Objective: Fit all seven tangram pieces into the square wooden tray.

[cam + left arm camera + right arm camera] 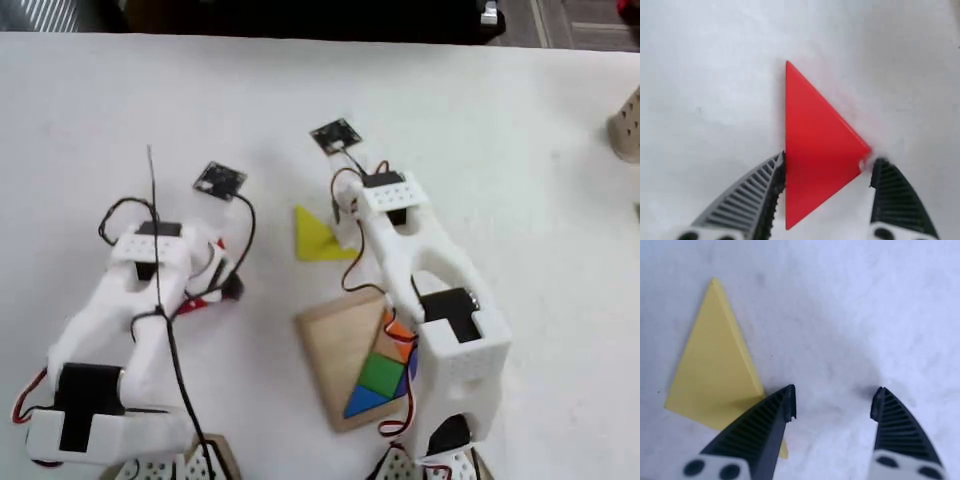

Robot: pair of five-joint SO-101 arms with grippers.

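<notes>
Square wooden tray [335, 350] by table edge nearest arm bases, part filled: orange, green, blue pieces [380, 375] along one side. Red triangle piece [815, 150] flat on table, well apart from tray. My left gripper [827, 162] wide astride it, one finger touching its edge. Yellow triangle piece [715, 370] just beyond tray, right gripper [835, 392] wide beside it. Step, I judge: red pickup. Next: close squarely, lift, carry to bare wood.

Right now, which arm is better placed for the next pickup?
Left, probably. The left gripper straddles the red triangle, a finger at each side, so closing should grip it. The right gripper is open over bare table, with the yellow triangle off to one finger's side.
</notes>
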